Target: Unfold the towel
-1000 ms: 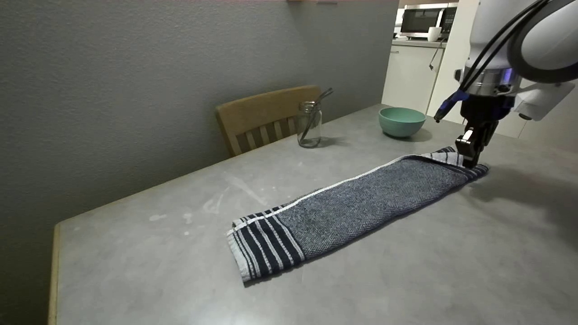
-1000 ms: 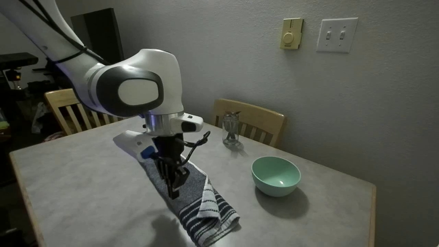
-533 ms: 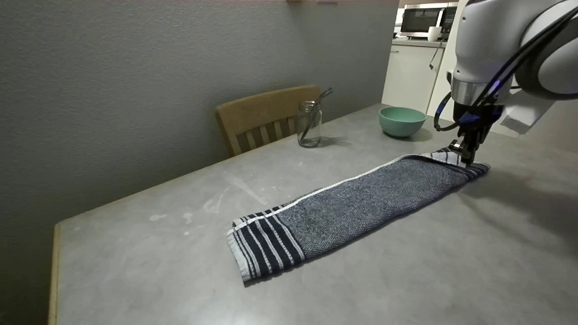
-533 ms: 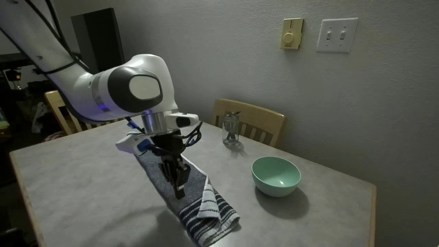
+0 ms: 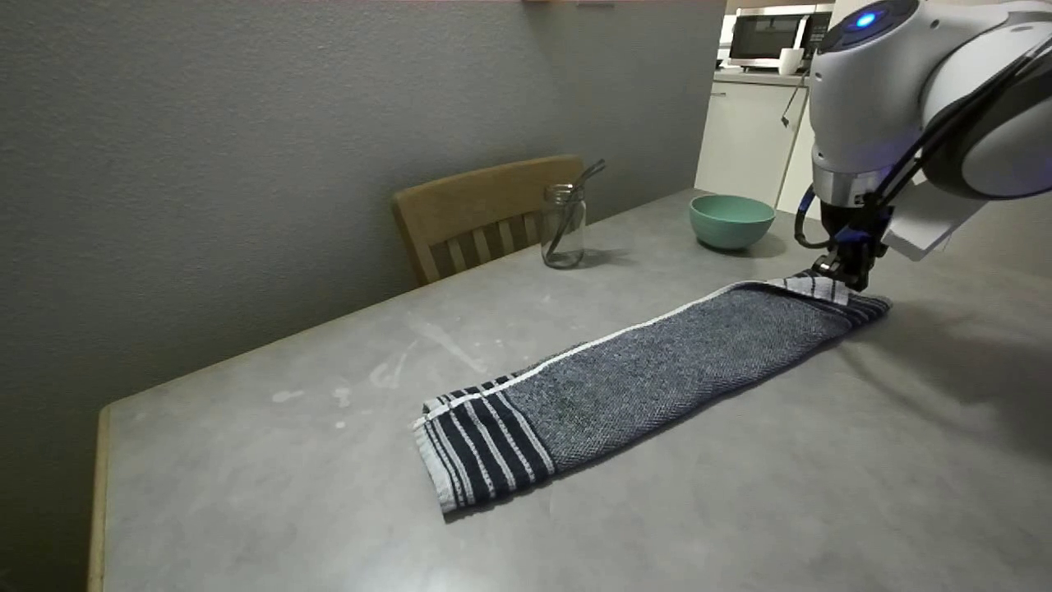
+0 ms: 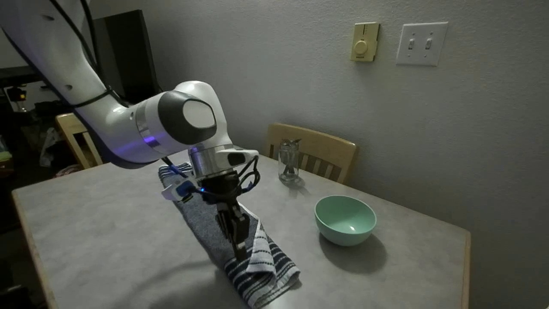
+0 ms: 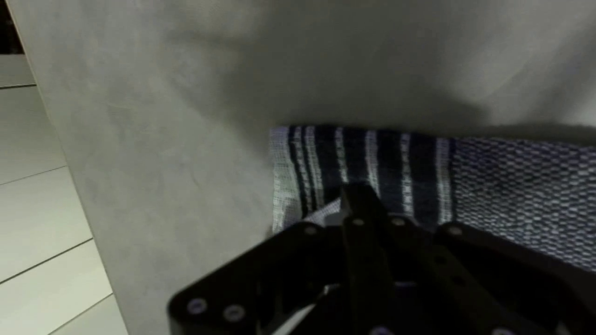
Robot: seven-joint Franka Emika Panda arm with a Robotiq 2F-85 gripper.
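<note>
The pincer [image 6: 240,251] is clenched, its fingertips [image 7: 361,193] drawn together and pointing down toward one striped end of the towel [image 5: 657,370]. Whether the tips touch the cloth, I cannot tell. The towel lies on the grey surface [image 5: 271,485], folded into a long, narrow strip: one end sits at the pincer, and the rest runs away from it, past a grey-blue middle, to a second striped end well apart from it. White edging follows one long side. Just beside the pincer, a corner [image 6: 260,257] of the cloth is turned back, showing a pale face with thin dark stripes.

In an exterior view, a green bowl [image 6: 345,219] stands on the surface to the right of the pincer, apart from it. Beyond the pincer stands a glass jar [image 6: 288,165] with slender things in it, and behind that a wooden chair [image 6: 328,143]. Higher than the pincer, on the wall [image 6: 429,128], are a yellowish box [image 6: 364,42] with a dial and a white switch plate [image 6: 422,56]. In an exterior view, a microwave [image 5: 764,37] and a white mug [image 5: 791,62] stand far behind the pincer.
</note>
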